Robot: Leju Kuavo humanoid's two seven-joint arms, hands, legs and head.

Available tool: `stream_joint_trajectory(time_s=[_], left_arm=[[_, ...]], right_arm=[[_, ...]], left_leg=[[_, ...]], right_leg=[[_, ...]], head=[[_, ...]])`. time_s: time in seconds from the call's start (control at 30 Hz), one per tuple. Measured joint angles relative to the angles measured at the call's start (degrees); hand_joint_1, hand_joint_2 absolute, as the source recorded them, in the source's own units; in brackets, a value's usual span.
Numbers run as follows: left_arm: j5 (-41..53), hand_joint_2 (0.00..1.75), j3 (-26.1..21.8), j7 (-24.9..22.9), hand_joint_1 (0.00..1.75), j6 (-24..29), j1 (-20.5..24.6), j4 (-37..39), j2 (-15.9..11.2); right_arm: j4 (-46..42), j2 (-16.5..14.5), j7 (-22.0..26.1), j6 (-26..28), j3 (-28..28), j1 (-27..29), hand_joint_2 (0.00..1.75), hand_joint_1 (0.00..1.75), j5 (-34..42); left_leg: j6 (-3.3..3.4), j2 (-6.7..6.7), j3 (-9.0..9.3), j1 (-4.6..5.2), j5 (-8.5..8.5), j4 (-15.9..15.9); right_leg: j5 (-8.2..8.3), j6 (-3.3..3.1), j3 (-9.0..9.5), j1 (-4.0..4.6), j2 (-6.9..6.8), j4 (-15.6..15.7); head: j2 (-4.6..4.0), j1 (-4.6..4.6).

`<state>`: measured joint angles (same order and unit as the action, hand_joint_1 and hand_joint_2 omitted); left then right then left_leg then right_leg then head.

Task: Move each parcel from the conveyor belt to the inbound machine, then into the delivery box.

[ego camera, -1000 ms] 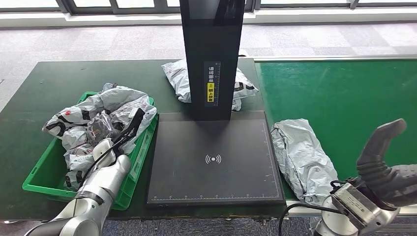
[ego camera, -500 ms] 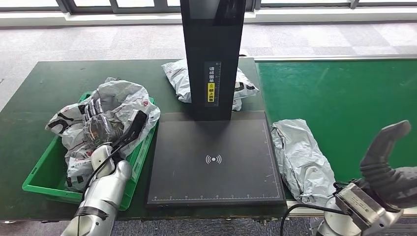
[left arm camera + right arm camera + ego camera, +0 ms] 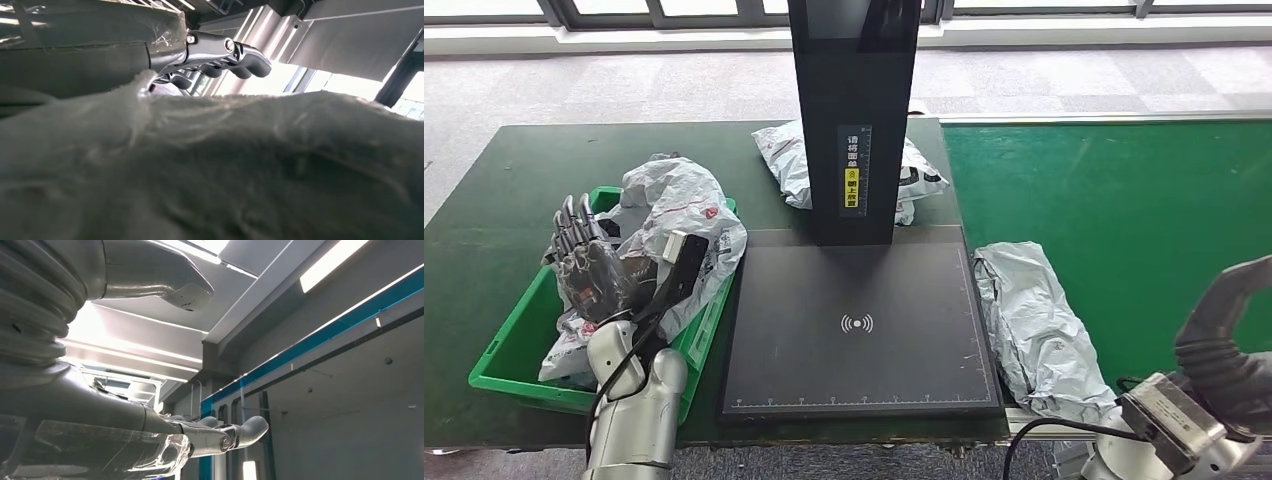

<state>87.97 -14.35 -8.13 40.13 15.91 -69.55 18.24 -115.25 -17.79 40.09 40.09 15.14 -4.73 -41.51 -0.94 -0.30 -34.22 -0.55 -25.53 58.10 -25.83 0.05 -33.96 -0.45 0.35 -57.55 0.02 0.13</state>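
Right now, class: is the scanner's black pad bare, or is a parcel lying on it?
Bare. The black pad shows its whole surface and white signal mark; the nearest grey parcel lies beside its right edge on the green belt.

Parcel (image 3: 1039,325) right of scanner pad (image 3: 859,320) — crate (image 3: 509,345) left.

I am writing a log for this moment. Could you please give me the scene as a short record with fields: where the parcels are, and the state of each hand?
left hand: raised over the green bin, fingers apart, holding nothing
right hand: low at the conveyor belt's near edge, holding nothing
parcels in bin: crumpled grey parcels piled inside
parcel on belt: one grey parcel lying beside the scanner plate
scanner plate: bare
parcel behind post: one more parcel on the table behind the black post
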Motion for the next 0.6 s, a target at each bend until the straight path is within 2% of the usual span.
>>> stream_joint_trajectory(time_s=[0.6], left_arm=[[-0.03, 0.00, 1.29, 1.78, 0.00, -0.02, -1.40, -8.80, 0.27]], right_arm=[[-0.02, 0.03, 0.00, 0.00, 1.22, 0.21, 1.75, 0.00, 0.79]], left_leg=[[-0.02, -0.01, -0.03, 0.00, 0.02, 0.00]], right_leg=[[0.01, -0.01, -0.01, -0.01, -0.01, -0.01]], head=[[0.00, -0.01]])
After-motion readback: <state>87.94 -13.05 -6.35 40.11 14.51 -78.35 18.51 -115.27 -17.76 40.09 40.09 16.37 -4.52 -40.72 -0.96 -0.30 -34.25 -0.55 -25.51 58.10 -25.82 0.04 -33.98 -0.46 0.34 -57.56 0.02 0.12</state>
